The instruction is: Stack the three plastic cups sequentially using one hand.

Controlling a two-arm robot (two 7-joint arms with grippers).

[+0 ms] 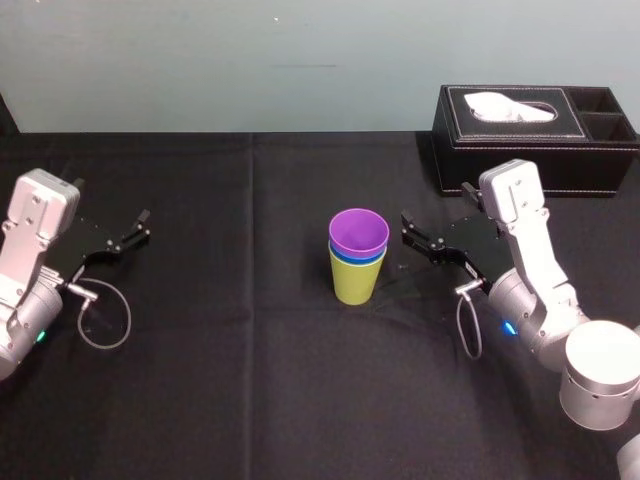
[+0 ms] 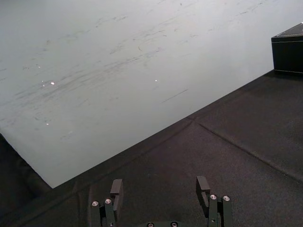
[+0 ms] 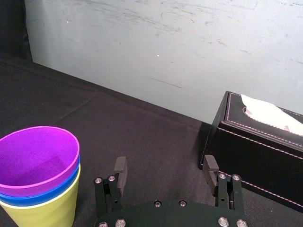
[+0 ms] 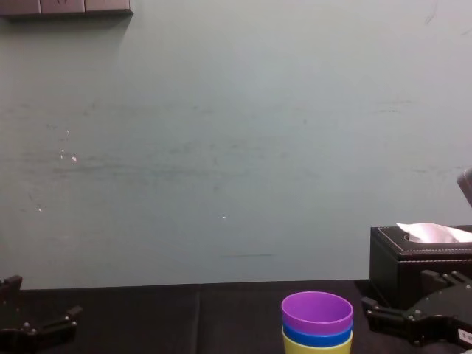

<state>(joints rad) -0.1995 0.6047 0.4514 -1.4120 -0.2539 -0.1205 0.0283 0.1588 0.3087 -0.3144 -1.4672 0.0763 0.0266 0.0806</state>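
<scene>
Three cups [image 1: 357, 268] seemingly nested, blue barely showing, right gripper [image 3: 165, 165] spread, left gripper [image 2: 160, 182] spread.

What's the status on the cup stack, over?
Right gripper open beside stack, left gripper open, parked far left. Purple tapered plastic cup inside blue cup inside yellow-green cup, upright. Nothing in the way.

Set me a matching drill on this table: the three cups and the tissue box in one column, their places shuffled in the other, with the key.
1 purple cup
2 blue cup
3 yellow-green cup
4 black tissue box

A bottom of the stack
B table's back right corner
C top, nested innermost
D middle of the stack

Pairs: 1-C, 2-D, 3-A, 4-B.

Right gripper open beside the stack; left gripper open, far left.
</scene>
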